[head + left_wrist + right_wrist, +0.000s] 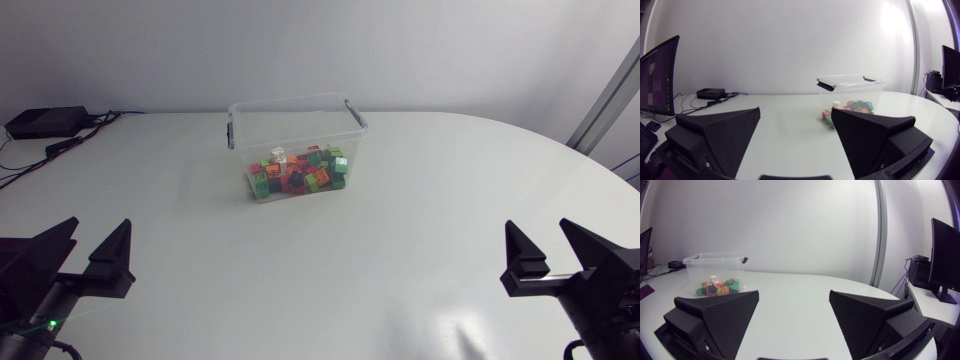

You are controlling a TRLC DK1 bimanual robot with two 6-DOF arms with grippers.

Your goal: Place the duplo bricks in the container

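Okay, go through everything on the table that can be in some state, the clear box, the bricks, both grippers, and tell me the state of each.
container: upright, no lid on, open at the top.
duplo bricks: piled inside the container, none loose on the table.
left gripper: open, holding nothing, apart from the container.
right gripper: open, holding nothing, apart from the container.

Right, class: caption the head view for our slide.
Duplo bricks lie in the clear container; left gripper and right gripper open, empty.
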